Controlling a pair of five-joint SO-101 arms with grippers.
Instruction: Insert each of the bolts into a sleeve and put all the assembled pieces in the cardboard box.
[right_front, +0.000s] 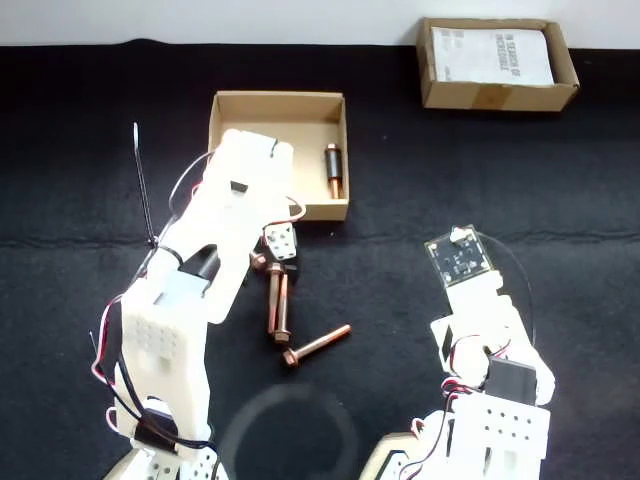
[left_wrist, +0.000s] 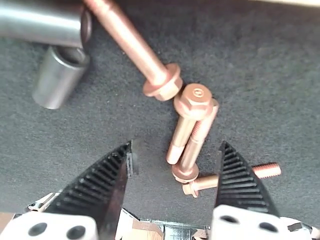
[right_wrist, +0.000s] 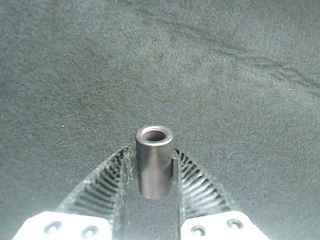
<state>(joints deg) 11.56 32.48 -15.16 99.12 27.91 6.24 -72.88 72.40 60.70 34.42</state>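
Note:
Several copper bolts (left_wrist: 192, 102) lie on the black mat right in front of my left gripper (left_wrist: 175, 150), which is open just above them. In the high view the same bolts (right_front: 278, 300) lie below the cardboard box (right_front: 228, 120), with one bolt (right_front: 316, 345) apart. Two grey sleeves (left_wrist: 60, 75) lie beyond the bolts. One assembled bolt and sleeve (right_front: 333, 170) rests inside the box by its right wall. My right gripper (right_wrist: 154, 152) is shut on an upright grey sleeve (right_wrist: 154, 165) over bare mat; its arm (right_front: 462, 258) stands to the right.
A second cardboard box (right_front: 565, 70) holding a printed sheet sits at the back right corner. The left arm's white body (right_front: 215, 240) covers the mat to the left of the bolts. Open black mat lies between the two arms.

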